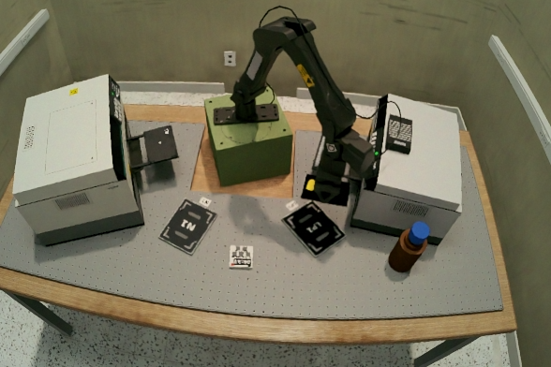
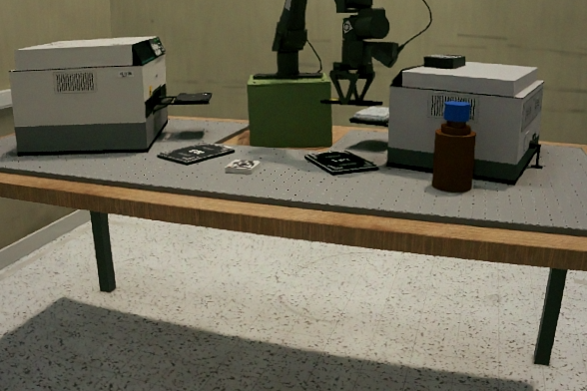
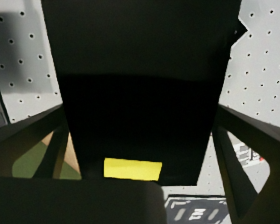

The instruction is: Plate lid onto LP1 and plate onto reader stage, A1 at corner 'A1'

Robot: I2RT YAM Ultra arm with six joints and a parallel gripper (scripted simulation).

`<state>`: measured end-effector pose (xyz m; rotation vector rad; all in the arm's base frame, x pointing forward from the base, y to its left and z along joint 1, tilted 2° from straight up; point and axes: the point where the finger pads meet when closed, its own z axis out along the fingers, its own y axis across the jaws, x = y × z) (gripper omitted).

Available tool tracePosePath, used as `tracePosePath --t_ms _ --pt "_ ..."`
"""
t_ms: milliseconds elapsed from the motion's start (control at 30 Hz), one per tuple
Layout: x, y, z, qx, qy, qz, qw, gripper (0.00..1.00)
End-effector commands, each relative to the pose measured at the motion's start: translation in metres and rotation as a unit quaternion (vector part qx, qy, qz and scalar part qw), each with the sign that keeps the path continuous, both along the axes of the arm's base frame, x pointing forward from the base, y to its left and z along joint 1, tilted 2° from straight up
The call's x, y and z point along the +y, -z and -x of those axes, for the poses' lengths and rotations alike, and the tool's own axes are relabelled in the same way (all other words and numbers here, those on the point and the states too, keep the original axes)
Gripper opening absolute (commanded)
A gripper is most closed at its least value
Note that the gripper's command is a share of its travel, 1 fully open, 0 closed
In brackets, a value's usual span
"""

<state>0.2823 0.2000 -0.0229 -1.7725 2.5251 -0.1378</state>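
My gripper (image 1: 329, 185) is shut on the black lid (image 1: 324, 193), which has a yellow label (image 1: 309, 183) at one short end. I hold the lid level in the air beside the dispenser (image 1: 418, 164), above and behind the LP1 pad (image 1: 313, 227). In the side view the lid (image 2: 351, 101) hangs a little above the pale plate (image 2: 371, 114) on the dispenser's stage. In the wrist view the lid (image 3: 141, 100) fills the space between the fingers, and N1 (image 3: 196, 212) shows at the bottom edge. The reader (image 1: 70, 150) stands at the left with its black stage (image 1: 159, 145) out and bare.
The N1 pad (image 1: 187, 226) lies left of LP1. A small printed card (image 1: 241, 256) lies between the two pads. A brown bottle with a blue cap (image 1: 409, 247) stands in front of the dispenser. My arm's green base block (image 1: 247, 138) is at the back centre.
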Motion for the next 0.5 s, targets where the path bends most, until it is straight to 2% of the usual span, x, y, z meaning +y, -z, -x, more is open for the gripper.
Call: tracePosePath --t_ms 0,33,133,167,233,300,367,467 --pt "0.01 -0.013 -0.021 -0.027 0.033 -0.031 0.999 0.85" --pt "0.011 -0.019 -0.023 -0.033 0.038 -0.036 0.998 0.85" --pt "0.017 -0.019 -0.019 -0.032 0.046 -0.039 0.998 0.85" --pt "0.008 -0.008 -0.022 -0.022 0.062 -0.03 0.997 0.85" --pt "0.004 -0.002 -0.025 -0.017 0.073 -0.028 0.997 0.85" --pt "0.004 -0.002 -0.025 -0.017 0.073 -0.028 0.997 0.85" --pt "0.005 -0.013 -0.031 -0.031 0.085 -0.041 0.995 0.85" --pt "0.009 -0.01 -0.023 -0.021 0.093 -0.036 0.995 0.85"
